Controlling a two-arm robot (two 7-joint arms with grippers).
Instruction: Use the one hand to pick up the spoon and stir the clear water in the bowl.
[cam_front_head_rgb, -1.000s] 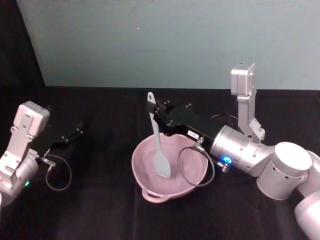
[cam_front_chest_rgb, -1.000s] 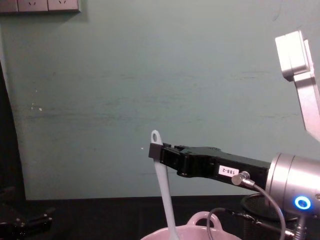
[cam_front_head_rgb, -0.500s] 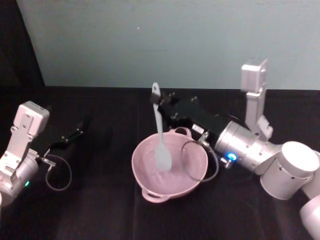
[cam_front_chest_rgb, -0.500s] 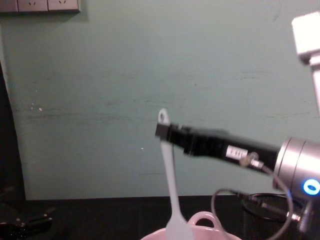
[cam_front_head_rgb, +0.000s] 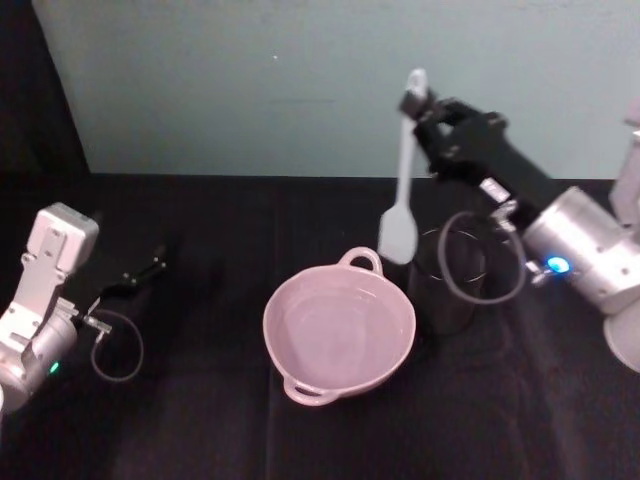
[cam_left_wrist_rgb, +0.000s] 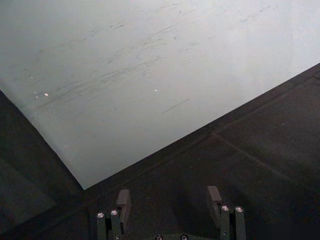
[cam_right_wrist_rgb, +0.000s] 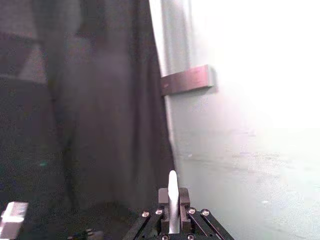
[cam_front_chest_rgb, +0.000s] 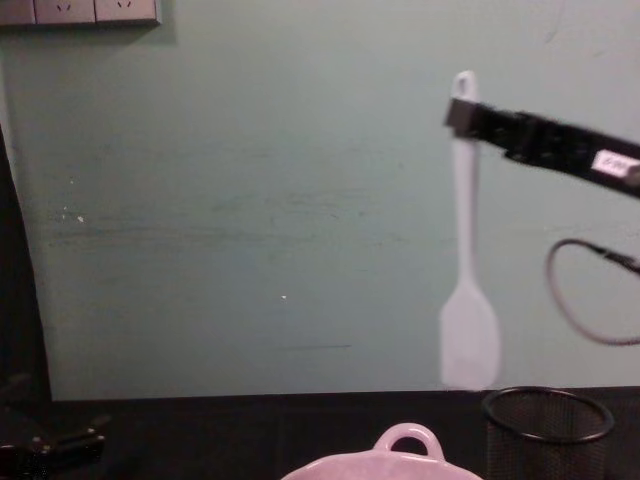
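Spoon's out of the water now. The slim white plastic spatula-style spoon (cam_front_head_rgb: 400, 190) hangs straight down from the right hand (cam_front_head_rgb: 418, 108), the long black two-finger gripper on its silver wrist with the blue light ring, fingers clamped on the handle just below the hole at its end. A second ago the blade was down in the pale pink round bowl with the little loop handle (cam_front_head_rgb: 339, 332); half a second ago it was already rising, and now the whole thing has lifted clear and swung off to the robot's right. In the chest view the blade (cam_front_chest_rgb: 469, 345) dangles well below the fingers, above and just beside the rim of the black wire-mesh cup (cam_front_chest_rgb: 548, 432), no longer over the bowl (cam_front_chest_rgb: 405, 461).

The bowl sits on the black table (cam_front_head_rgb: 200, 420), and the water looks pretty calm from the head view.

My read: the stirring part is done, or at least paused, and the arm looks headed for dropping the spoon into the mesh cup (cam_front_head_rgb: 447, 285). Can't be sure, though.

The right wrist view looks along the fingers, pinched on the white handle (cam_right_wrist_rgb: 172, 200).

The left hand (cam_left_wrist_rgb: 170, 200) is parked off to the left over bare table, fingers apart, holding nothing.
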